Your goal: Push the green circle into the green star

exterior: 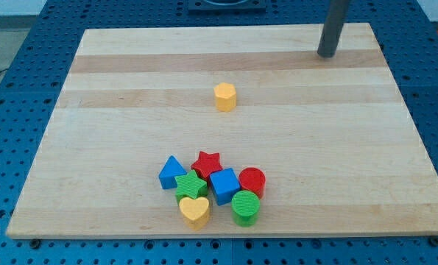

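Observation:
The green circle (245,207) sits near the view's bottom, at the lower right of a tight cluster of blocks. The green star (191,185) is in the same cluster, to the circle's left, with the blue cube (224,183) between them. My tip (326,55) is far off at the view's top right, well apart from all blocks.
The cluster also holds a blue triangle (171,172), a red star (207,163), a red circle (252,179) and a yellow heart (195,210). A yellow hexagon (224,96) stands alone near the middle of the wooden board (93,110).

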Tool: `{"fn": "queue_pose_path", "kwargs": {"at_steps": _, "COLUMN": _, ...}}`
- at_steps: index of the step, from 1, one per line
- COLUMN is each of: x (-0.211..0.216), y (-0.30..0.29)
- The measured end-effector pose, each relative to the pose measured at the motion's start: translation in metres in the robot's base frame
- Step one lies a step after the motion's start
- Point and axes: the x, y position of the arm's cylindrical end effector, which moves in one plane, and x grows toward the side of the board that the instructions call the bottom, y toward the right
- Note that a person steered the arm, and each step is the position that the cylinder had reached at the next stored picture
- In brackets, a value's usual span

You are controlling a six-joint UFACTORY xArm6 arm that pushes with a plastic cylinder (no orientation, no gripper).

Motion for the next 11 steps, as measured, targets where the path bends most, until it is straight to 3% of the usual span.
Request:
{"fn": "queue_pose_path", "kwargs": {"at_steps": 3, "x": 0.151, "y": 0.008}}
{"fn": "queue_pose_path", "kwargs": {"at_steps": 5, "x": 0.165, "y": 0.008}}
{"fn": "queue_pose_path", "kwargs": {"at_steps": 7, "x": 0.234, "y": -0.009}}
{"fn": "queue_pose_path", "kwargs": {"at_steps": 9, "x": 0.320, "y": -0.070}}
{"fn": "queue_pose_path", "kwargs": {"at_steps": 11, "x": 0.320, "y": -0.096}}
